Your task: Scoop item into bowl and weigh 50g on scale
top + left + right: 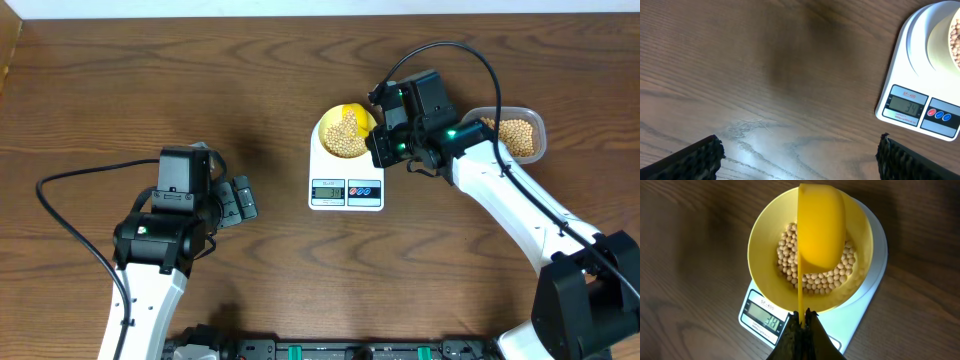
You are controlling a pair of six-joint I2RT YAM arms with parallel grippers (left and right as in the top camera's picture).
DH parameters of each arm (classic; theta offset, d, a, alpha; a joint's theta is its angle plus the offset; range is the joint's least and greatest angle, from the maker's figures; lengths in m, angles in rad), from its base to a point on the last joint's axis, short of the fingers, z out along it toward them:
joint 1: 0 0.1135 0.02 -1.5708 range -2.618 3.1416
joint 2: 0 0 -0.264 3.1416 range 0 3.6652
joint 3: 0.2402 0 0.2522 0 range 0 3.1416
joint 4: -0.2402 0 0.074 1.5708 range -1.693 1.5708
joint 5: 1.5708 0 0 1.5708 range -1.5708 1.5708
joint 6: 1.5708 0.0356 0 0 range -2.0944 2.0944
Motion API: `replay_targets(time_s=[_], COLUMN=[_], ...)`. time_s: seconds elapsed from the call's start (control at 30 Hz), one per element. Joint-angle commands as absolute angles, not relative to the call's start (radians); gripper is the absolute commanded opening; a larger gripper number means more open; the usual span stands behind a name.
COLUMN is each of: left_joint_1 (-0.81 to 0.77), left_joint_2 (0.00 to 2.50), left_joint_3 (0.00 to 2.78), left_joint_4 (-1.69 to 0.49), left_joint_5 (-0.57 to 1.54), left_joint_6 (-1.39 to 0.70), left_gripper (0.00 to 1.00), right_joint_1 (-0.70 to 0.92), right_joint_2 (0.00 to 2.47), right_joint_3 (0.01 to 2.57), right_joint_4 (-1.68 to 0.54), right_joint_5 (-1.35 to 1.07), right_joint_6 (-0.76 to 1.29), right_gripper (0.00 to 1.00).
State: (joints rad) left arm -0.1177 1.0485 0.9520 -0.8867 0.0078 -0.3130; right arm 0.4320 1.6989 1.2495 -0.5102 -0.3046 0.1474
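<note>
My right gripper (801, 317) was clamped shut on the yellow scoop's (821, 227) handle, with the scoop tipped sideways inside the bowl's (762, 255) rim above the beans (812, 280). The bowl sat on the scale (346, 185), with the tub (532, 120) at its 3 o'clock. My left gripper (800, 155) was spread wide and empty over bare table (765, 75) at the scale's 9 o'clock, well apart from it.

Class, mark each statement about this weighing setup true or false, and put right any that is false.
1. The bowl stands on the scale. True.
2. The left gripper holds the scoop. False: it is open and empty; the right gripper grips the scoop's handle.
3. The bowl is empty. False: beans lie in it.
4. The scoop is tipped over the bowl. True.
</note>
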Motion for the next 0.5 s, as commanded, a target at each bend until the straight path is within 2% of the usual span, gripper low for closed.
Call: replay_targets(time_s=[0.0, 0.47], left_joint_1=[-0.112, -0.112], left_joint_2=[1.051, 1.051], left_joint_3=[0.951, 0.951], left_joint_4=[-0.889, -0.890], left_joint_5=[-0.009, -0.009], left_joint_6=[-0.304, -0.304], left_gripper=[1.00, 1.00], right_joint_1=[0.437, 0.437], right_joint_2=[1.677, 1.677], right_joint_3=[1.278, 1.278], right_joint_4=[-0.504, -0.507], right_joint_5=[-0.297, -0.297], right_joint_6=[0.131, 0.069], right_gripper=[0.01, 0.01])
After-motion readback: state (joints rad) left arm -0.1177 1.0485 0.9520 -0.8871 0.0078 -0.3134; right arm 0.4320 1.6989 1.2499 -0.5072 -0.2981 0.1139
